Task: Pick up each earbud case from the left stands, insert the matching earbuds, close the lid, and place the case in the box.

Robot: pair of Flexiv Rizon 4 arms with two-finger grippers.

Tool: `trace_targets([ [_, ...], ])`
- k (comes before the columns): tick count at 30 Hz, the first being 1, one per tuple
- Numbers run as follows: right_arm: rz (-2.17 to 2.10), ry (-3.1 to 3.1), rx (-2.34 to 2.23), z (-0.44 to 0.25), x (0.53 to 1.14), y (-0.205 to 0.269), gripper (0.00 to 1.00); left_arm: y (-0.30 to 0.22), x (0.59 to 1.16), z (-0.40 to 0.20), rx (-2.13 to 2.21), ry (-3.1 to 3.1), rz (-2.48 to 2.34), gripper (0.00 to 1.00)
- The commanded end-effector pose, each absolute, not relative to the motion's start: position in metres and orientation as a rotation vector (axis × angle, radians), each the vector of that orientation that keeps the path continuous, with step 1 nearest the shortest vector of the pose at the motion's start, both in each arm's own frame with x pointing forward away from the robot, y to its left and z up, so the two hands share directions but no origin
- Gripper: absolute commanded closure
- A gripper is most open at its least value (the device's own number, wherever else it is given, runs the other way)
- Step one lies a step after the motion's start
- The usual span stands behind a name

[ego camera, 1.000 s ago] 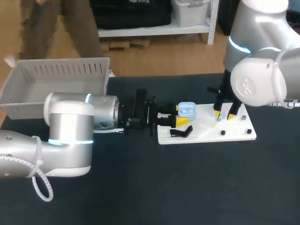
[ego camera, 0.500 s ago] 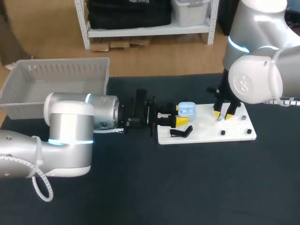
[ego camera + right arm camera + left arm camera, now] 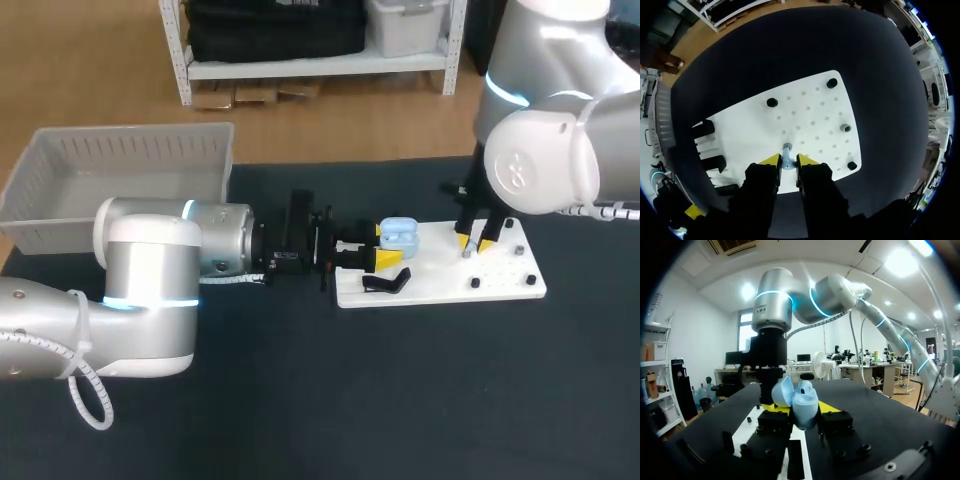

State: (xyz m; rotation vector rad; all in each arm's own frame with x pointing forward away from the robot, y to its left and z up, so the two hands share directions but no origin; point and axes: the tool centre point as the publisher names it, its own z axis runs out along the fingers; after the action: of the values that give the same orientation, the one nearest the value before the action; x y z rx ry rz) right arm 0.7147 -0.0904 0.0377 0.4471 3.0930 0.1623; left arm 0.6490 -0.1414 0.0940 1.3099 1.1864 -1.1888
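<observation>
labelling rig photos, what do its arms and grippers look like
The left arm and right arm are rounded silver with glowing blue rings; a white ribbed cable hangs off the left. The left gripper and right gripper are black, yellow-tipped.

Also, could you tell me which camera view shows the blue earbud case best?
The left wrist view: the case sits close up in the middle, lid open, held between the fingers of the left gripper. The head view shows it only small, at that gripper's yellow tips. In the right wrist view I cannot make it out.
</observation>
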Motion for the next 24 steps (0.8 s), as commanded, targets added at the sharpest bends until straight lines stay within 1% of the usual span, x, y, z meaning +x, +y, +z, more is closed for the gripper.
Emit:
trace_targets([
  [1,0.138,3.071,0.449,0.059,0.703,-0.093,1.00,-0.141,0.647,0.094,1.304,1.187,-1.181,1.00],
  [13,0.179,2.987,0.455,0.148,0.678,-0.098,1.00,-0.141,0.647,0.094,1.304,1.187,-1.181,1.00],
  [18,0.185,2.994,0.345,0.180,0.660,-0.082,1.00,-0.141,0.647,0.094,1.304,1.187,-1.181,1.00],
  [24,0.192,3.077,0.234,0.198,0.635,-0.050,1.00,-0.141,0.647,0.094,1.304,1.187,-1.181,1.00],
])
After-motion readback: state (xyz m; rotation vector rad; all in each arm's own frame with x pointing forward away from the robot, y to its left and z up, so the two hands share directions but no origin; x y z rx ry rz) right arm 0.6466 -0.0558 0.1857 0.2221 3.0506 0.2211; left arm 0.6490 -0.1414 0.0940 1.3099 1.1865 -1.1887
